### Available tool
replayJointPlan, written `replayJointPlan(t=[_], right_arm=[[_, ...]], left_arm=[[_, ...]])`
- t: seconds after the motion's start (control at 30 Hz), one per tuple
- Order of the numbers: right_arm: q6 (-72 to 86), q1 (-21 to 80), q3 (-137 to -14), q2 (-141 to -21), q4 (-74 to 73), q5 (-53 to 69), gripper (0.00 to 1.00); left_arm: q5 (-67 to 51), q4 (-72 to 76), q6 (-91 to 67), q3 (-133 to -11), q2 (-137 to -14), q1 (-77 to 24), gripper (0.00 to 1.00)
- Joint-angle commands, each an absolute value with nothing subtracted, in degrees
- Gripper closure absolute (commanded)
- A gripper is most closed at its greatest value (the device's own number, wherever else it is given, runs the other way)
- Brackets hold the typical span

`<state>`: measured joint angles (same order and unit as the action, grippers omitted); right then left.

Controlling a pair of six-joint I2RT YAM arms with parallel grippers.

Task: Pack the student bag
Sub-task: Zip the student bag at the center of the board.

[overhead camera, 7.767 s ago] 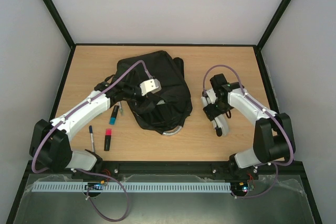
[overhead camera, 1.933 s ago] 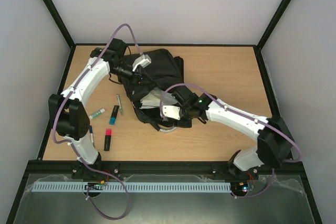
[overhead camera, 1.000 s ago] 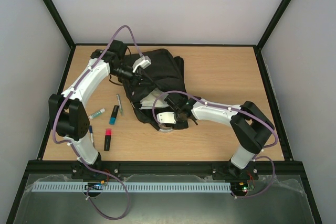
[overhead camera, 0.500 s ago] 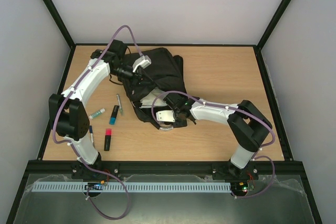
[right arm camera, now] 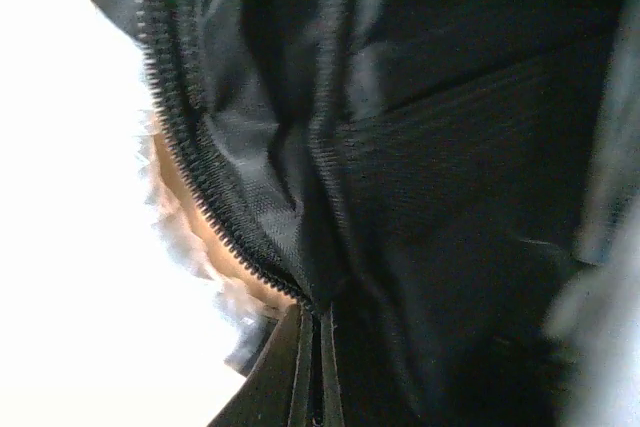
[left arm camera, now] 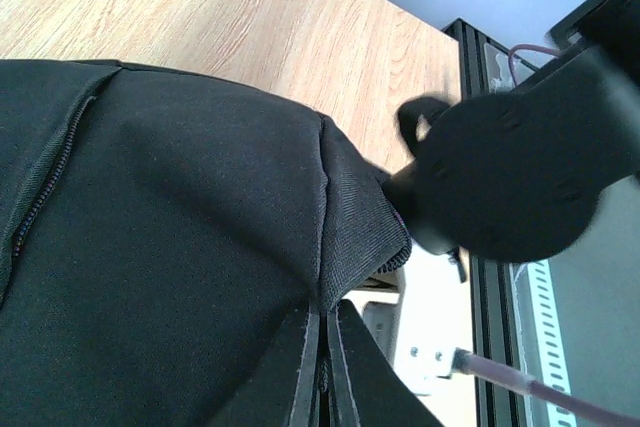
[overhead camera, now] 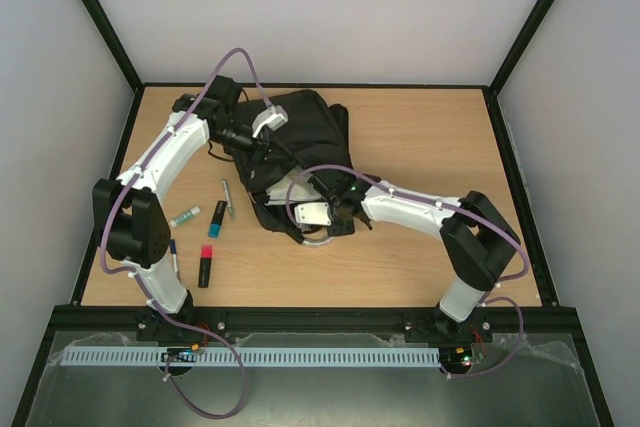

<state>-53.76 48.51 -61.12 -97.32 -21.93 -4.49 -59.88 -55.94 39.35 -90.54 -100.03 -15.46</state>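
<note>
The student bag (overhead camera: 305, 142), a large black backpack, lies in the middle of the wooden table (overhead camera: 430, 137). Its silver-grey handle loop (overhead camera: 320, 241) pokes out at the near edge. My left gripper (overhead camera: 262, 150) is at the bag's left side. In the left wrist view that left gripper (left arm camera: 323, 313) is shut on a fold of the bag's black fabric (left arm camera: 150, 247). My right gripper (overhead camera: 318, 215) is at the bag's near edge. In the right wrist view the right gripper (right arm camera: 312, 315) is shut on the bag's fabric (right arm camera: 450, 197), right beside the zip teeth (right arm camera: 200, 187).
Left of the bag lie a grey pen (overhead camera: 227, 197), a blue highlighter (overhead camera: 216, 219), a teal marker (overhead camera: 185, 216), a pink-capped highlighter (overhead camera: 205, 265) and a blue pen (overhead camera: 173, 253). Black frame rails border the table.
My right gripper has closed on the bag's edge by the zip and drawn slightly up and left. The left arm has kept still, holding its fold.
</note>
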Motion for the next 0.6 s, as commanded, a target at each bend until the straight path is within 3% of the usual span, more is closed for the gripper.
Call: replayJointPlan(t=[0.0, 0.33, 0.57], right_arm=[[-51.91, 48.52, -68.87, -90.42, -28.57, -1.69, 0.99], [-48.85, 48.52, -78.78, -79.24, -41.49, 2.5, 0.99], [-45.51, 48.33, -85.47, -79.04, -49.47, 4.7, 0.99]], left_arm=[[-62.78, -55.26, 40.11, -90.75, -98.4, -15.21, 0.98], [-58.38, -54.87, 41.28, -94.94, -101.15, -15.25, 0.98], [-57.08, -53.29, 38.08, -110.75, -103.45, -14.11, 0.98]])
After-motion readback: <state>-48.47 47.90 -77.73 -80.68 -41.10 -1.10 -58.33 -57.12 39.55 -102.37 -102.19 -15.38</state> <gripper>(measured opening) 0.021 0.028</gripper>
